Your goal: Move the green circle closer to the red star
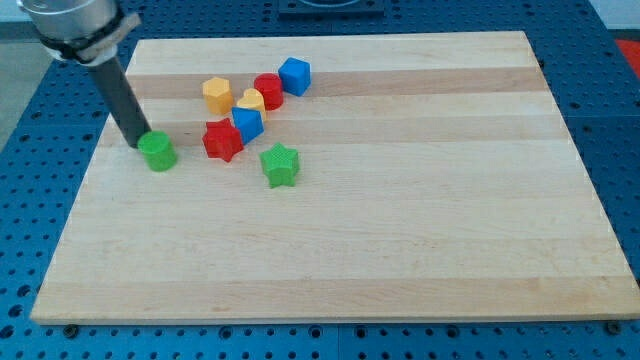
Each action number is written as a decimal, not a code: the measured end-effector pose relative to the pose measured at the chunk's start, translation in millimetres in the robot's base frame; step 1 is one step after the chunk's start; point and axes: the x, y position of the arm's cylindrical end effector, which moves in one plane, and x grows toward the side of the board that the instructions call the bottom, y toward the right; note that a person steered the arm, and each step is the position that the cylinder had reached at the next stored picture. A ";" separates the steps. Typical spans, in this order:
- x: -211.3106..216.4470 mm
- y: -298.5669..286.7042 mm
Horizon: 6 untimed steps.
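**Ana:** Green circle is the block in question, but take it from the biggest thing down: the wooden desk fills the view, and the arm's dark rod comes down at the upper left.

**Ben:** No claw on this arm, so nothing is held. Its tip sits just beside the green circle, on that block's left, seemingly touching.

**Ana:** The red star lies near it to the right, with a blue triangle touching the star.

**Ben:** So the step in hand looks like the push itself. The next move calls for a short, straight slide rightward, stopping before the circle knocks the star. The green star stands below that line.
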 end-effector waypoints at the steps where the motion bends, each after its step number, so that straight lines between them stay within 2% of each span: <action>1: 23.1 34.0; 2: 28.3 30.7; 3: 33.5 0.0; 4: 54.2 -4.1; 5: 76.6 12.5; 6: 76.2 46.0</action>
